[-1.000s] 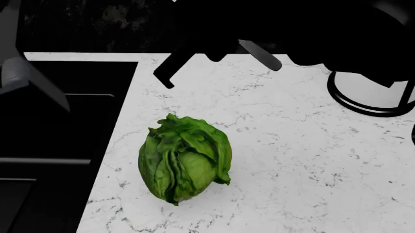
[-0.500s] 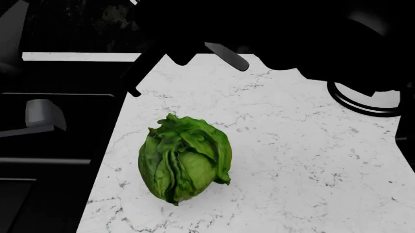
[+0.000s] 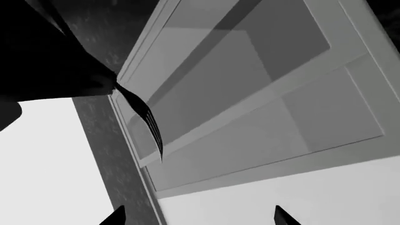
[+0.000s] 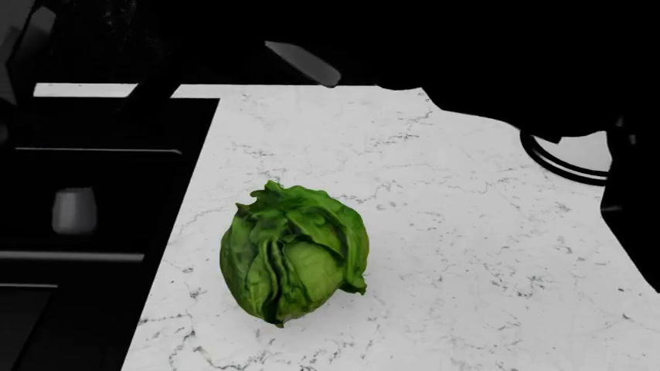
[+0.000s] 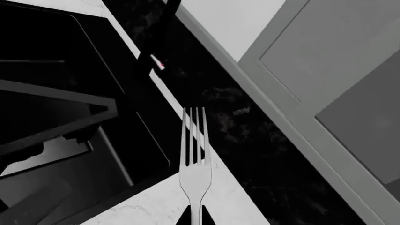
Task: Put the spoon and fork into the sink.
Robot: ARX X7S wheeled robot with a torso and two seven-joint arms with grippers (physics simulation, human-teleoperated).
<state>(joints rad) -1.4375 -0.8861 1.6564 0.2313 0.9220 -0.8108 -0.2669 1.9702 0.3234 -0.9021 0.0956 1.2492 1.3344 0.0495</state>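
My right gripper (image 5: 196,213) is shut on the fork (image 5: 195,159), whose thin handle sits between the two black fingers. The grey tines point away, over the counter's edge beside the black sink (image 5: 75,93). In the head view the right arm is a black mass across the top, reaching left to the sink (image 4: 103,178). The left wrist view also catches the fork (image 3: 149,123), sticking out of the right arm's dark shape. My left gripper (image 3: 198,216) is open and empty, its tips far apart. The spoon is not visible in any view.
A green lettuce head (image 4: 294,263) lies on the white marble counter (image 4: 464,270) near the sink's edge. A white appliance with a black ring base (image 4: 562,162) stands at the back right. Grey cabinet doors (image 3: 262,84) hang above. A grey part (image 4: 74,210) shows over the sink.
The right arm has swung left with the fork, from over the counter to the sink's edge. The grey part at the left has dropped lower over the sink.
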